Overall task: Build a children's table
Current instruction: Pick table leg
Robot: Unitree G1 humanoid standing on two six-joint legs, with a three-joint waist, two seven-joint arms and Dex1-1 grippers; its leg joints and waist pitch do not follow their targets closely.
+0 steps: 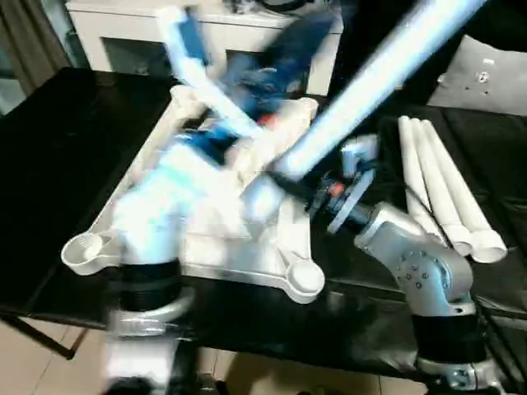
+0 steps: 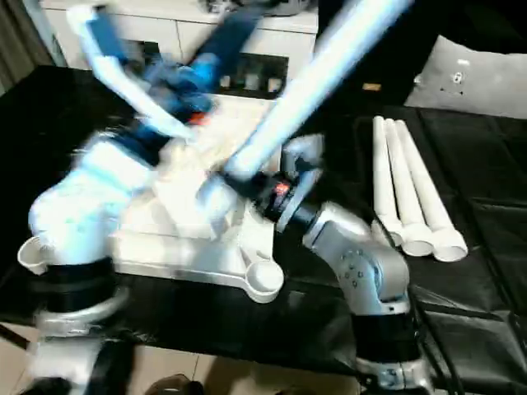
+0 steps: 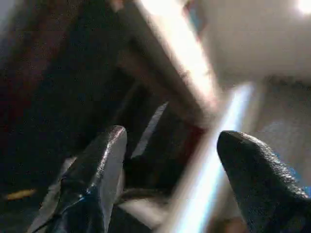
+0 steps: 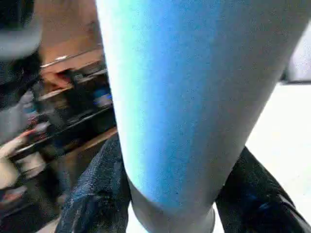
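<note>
The right end effector (image 4: 170, 194) is pinched on the thin end of one white tube leg (image 1: 370, 82), whose long axis rises up and to the far right from it; the left end effector (image 3: 167, 170) is spread and holds nothing. The nearest socket of the smooth white plastic table top (image 1: 300, 278), lying rim-up on the black worktop (image 1: 49, 164), is just near-right of the held end, and the right arm is judged the nearer. Three more tapered legs (image 1: 445, 197) lie side by side to the right.

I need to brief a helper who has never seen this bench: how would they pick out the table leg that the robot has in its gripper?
Start at the white table top lying on the black bench. Three loose legs lie side by side on the bench to its right. The held leg is the one off the bench, slanting up over the top's right side, its lower end clamped in the right gripper.
</note>
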